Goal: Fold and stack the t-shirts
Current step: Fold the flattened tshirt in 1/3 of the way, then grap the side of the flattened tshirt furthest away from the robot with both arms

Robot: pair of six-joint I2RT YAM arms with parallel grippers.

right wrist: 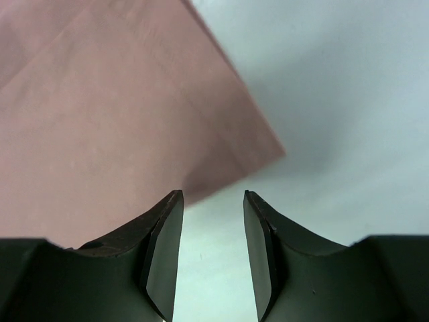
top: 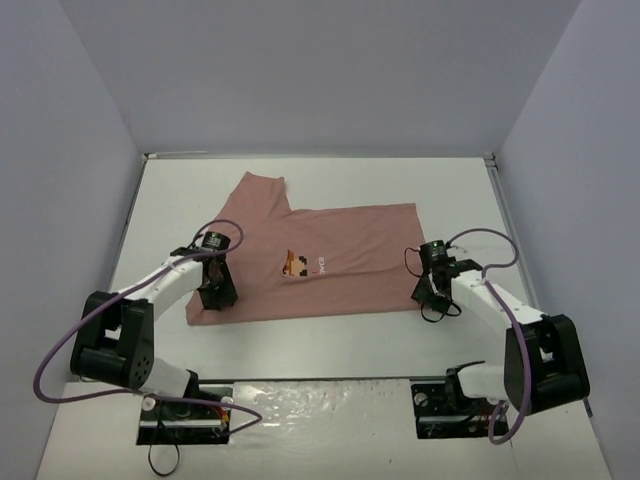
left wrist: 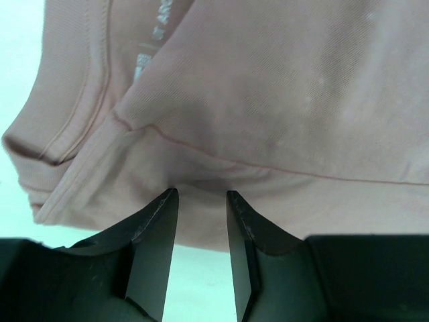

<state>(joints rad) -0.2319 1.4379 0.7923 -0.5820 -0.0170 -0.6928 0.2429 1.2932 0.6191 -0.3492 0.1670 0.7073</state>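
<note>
One t-shirt (top: 330, 265) is lying spread on the table (top: 330, 350). The left gripper (left wrist: 201, 198) and right gripper (right wrist: 213, 198) are hovering part-open at its near corners, holding nothing. Advised: each should be pinching every layer at the hem, then lifting evenly together. Count: two grippers.

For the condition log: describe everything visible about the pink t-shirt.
The t-shirt is dusty pink, soft matte knit like cotton, lying flat and print-up on the white table, hem toward the right, one sleeve jutting to the far left. A small orange-brown pixel figure with tiny white text marks the chest. Stitched hems show at its near-left corner, where the open left claw stands at the edge; the open right claw sits at the near-right corner, contact unclear for both.
</note>
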